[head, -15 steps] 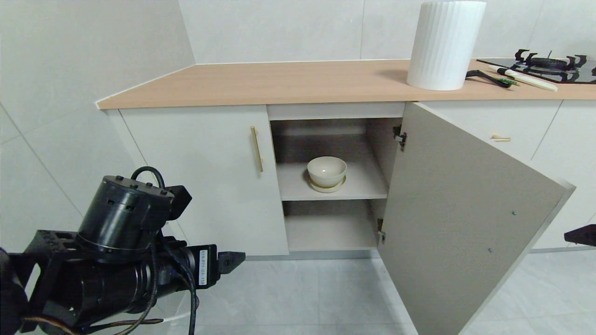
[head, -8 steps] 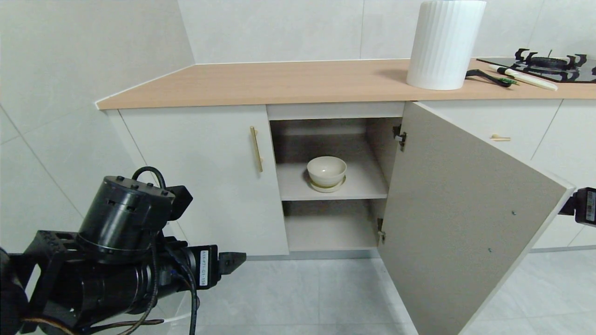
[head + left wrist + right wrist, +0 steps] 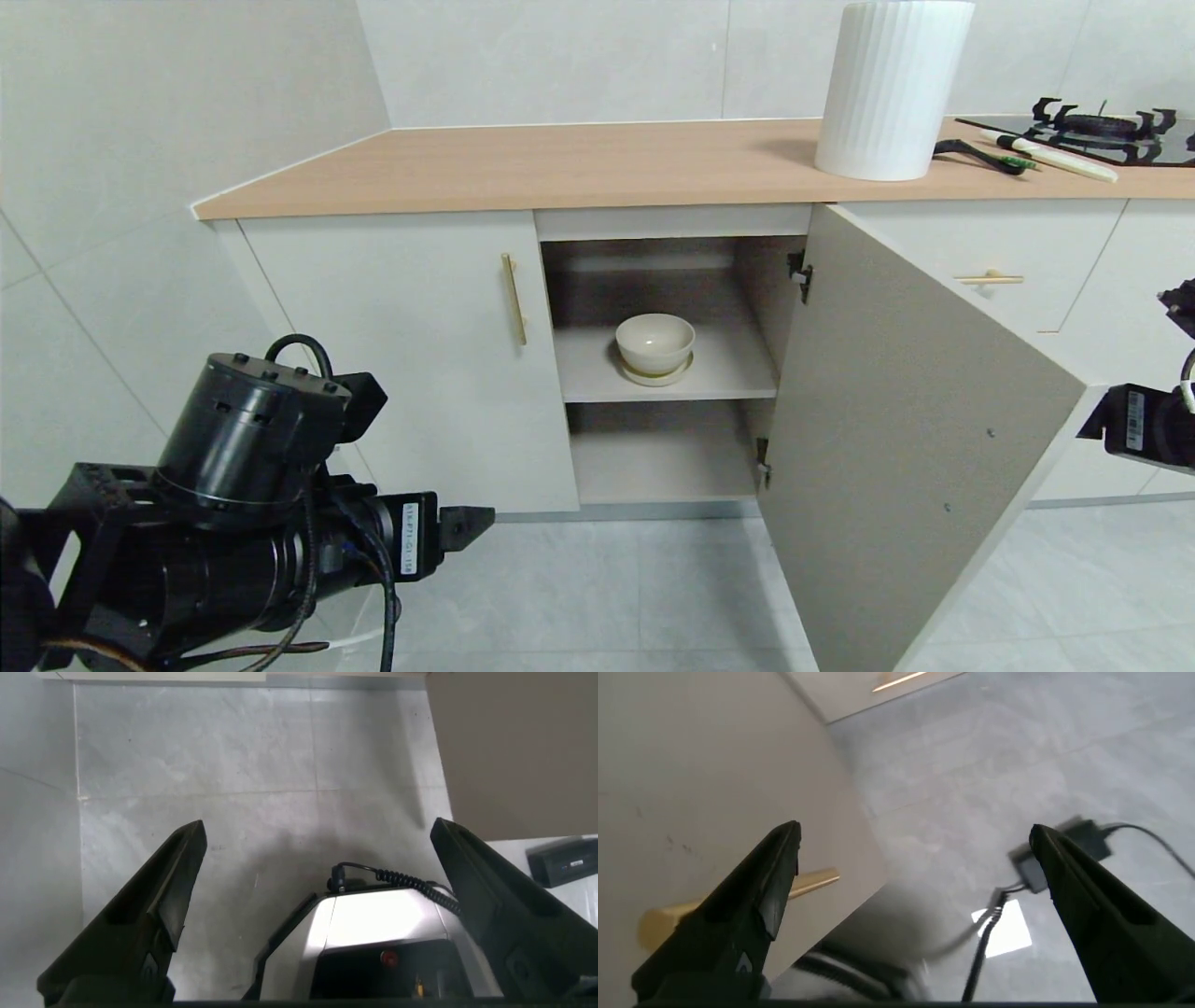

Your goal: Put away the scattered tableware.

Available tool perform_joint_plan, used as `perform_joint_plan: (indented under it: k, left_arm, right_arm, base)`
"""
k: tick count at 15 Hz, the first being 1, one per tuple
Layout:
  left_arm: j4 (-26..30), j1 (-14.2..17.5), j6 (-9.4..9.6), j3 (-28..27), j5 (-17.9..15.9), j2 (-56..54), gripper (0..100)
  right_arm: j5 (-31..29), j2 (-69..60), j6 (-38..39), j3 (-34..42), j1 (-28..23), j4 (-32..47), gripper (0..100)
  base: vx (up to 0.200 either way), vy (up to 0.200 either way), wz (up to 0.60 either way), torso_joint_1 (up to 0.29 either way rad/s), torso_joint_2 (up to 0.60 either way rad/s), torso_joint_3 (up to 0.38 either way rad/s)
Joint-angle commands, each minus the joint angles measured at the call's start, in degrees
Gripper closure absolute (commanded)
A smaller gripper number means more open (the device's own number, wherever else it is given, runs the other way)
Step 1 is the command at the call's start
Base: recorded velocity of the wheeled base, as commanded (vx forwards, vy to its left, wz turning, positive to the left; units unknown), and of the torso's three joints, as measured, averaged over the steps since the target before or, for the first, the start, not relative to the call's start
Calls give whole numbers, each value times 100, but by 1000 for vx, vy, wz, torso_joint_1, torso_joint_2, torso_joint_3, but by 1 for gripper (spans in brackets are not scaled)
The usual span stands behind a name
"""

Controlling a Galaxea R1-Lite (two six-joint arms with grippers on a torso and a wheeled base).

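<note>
Sitting on the upper shelf (image 3: 728,369) of the cabinet (image 3: 672,222), a pale bowl (image 3: 654,342) rests upright on a small saucer (image 3: 653,378), about midway across the shelf's width. The lower shelf (image 3: 653,467) lies beneath it. The open door (image 3: 915,420) stands swung far out toward the camera with its inner face showing. The shut door (image 3: 401,355) next to the opening carries an upright brass handle (image 3: 512,299) near its edge.

Up on the wooden surface (image 3: 560,163) stands a tall white ribbed container (image 3: 892,89). Just beside it lie a few long utensils (image 3: 1050,155), and next to those is a black stove burner (image 3: 1102,124).

The left arm (image 3: 252,504) hangs low at the robot's left, well apart from the cabinet. The left pincer (image 3: 318,833) is spread wide above the grey tiled floor (image 3: 243,775), its two dark fingers (image 3: 140,924) far apart with nothing between them.

The right arm (image 3: 1153,434) sits just beyond the outer edge of the open door. The right pincer (image 3: 915,833) likewise gapes wide and holds nothing. The door's outer face lies beside one of its fingers (image 3: 738,915), and a brass bar handle (image 3: 817,879) on that face pokes out from behind the same finger. Whether the finger and the bar touch cannot be told.
</note>
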Motion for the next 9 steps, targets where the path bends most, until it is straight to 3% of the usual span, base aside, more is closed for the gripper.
perform_joint_plan:
  k: [1, 9]
  left_arm:
    - [0, 4, -3, 1, 4, -2, 0]
    - [0, -5, -3, -8, 12, -28, 0]
  right_arm:
    - [-11, -16, 52, 60, 255, -3, 0]
    - [7, 37, 939, 288, 1714, -161, 0]
  base:
    - [0, 0, 0, 0, 0, 0]
    - [0, 0, 0, 0, 0, 0]
